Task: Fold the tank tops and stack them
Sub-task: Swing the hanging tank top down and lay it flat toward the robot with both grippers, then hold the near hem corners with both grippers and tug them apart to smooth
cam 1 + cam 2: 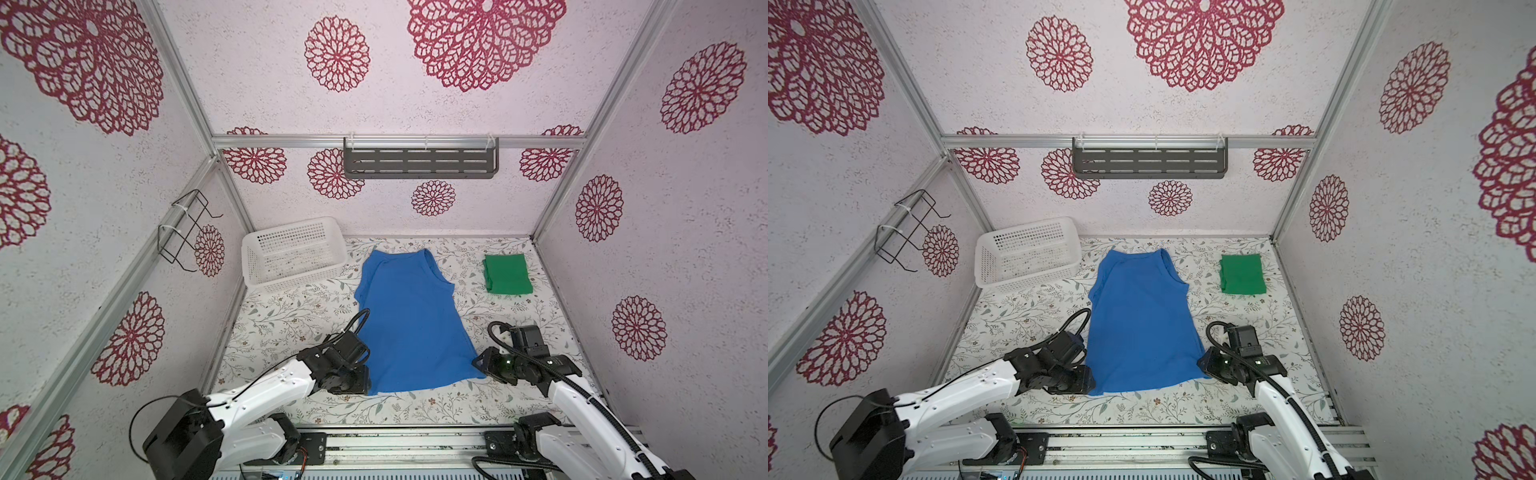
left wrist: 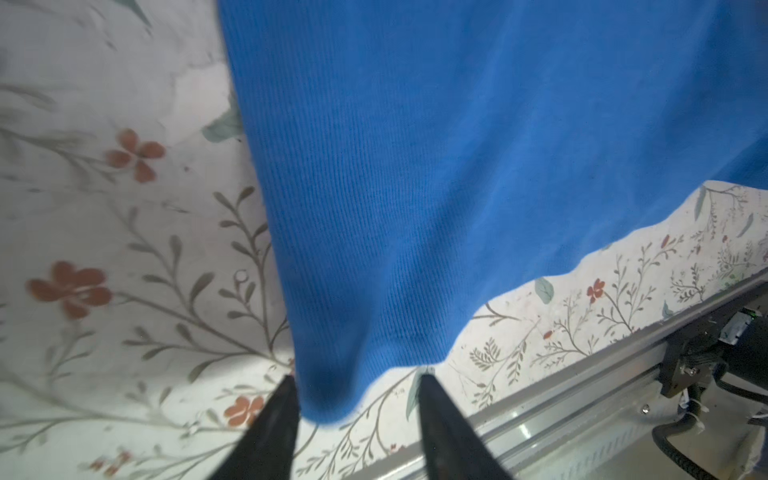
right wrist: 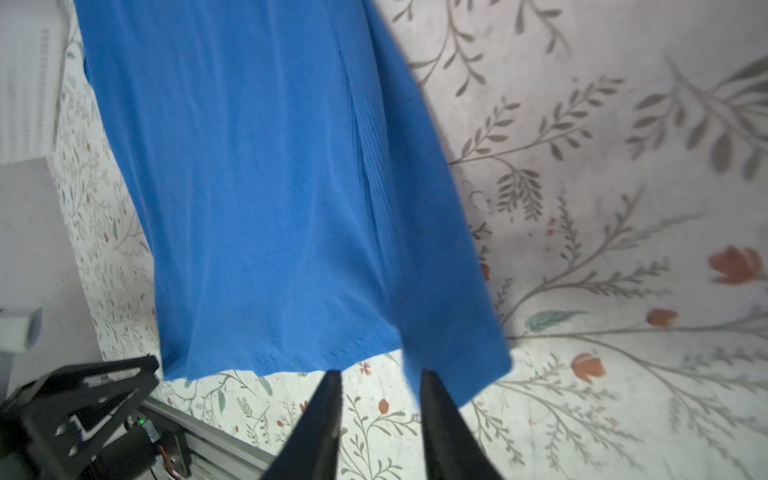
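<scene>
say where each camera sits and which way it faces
Both top views: high in front, looking down at the floral table, spread royal blue cloth tank top, folded bright green cloth tank top; both white arms show.
Left wrist: on that arm, facing past the open left claw at the blue top's hem corner.
Right wrist: same, open right claw, opposite hem corner.
Shared: both wrist views show hem and metal rail.

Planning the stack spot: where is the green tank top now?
In both top views the green tank top lies folded at the far right of the table, apart from the blue tank top spread flat in the middle.
</scene>
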{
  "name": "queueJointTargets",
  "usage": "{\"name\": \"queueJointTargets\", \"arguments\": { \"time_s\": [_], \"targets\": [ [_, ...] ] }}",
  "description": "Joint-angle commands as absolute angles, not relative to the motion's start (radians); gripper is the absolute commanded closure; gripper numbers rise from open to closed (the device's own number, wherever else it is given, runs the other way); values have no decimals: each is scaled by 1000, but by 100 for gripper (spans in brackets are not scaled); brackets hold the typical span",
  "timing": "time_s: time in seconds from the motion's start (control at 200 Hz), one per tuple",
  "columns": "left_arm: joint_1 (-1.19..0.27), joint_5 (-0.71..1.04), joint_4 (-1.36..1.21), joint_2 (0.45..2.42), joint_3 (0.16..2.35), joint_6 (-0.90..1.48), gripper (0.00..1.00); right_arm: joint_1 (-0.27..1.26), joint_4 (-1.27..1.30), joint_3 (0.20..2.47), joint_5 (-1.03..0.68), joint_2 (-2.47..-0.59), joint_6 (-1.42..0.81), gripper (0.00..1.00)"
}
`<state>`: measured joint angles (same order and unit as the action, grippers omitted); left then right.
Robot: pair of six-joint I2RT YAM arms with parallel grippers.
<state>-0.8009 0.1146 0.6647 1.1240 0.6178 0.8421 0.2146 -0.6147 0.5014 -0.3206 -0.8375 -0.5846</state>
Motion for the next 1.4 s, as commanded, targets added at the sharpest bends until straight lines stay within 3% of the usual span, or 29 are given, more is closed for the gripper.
{"name": "queueJointTargets", "arguments": {
  "time_s": [0.0,0.16,0.335,0.485,0.626,0.786,0.966,1.131,1.396],
  "targets": [
    [-799,12,783,1049,715,872,38,226,-680,639,-168,-851,-550,61],
    [-798,24,813,1034,684,964,42,331,-706,699,-56,-915,-554,65],
    [-805,60,642,1000,557,1124,53,459,-688,689,44,-1025,-595,72],
    [-808,34,625,1025,572,1120,58,488,-673,676,143,-1097,-588,71],
    [-808,27,667,1074,615,1076,58,493,-599,653,146,-1146,-607,64],
    [-808,19,704,1094,641,1049,59,505,-604,647,155,-1189,-622,65],
    [-806,5,701,1084,638,1045,59,508,-589,619,158,-1204,-642,74],
    [-805,1,726,1079,644,1033,59,499,-633,633,220,-1199,-632,100],
    [-804,1,745,1049,644,1023,55,252,-638,613,142,-1073,-519,100]
  ]
}}
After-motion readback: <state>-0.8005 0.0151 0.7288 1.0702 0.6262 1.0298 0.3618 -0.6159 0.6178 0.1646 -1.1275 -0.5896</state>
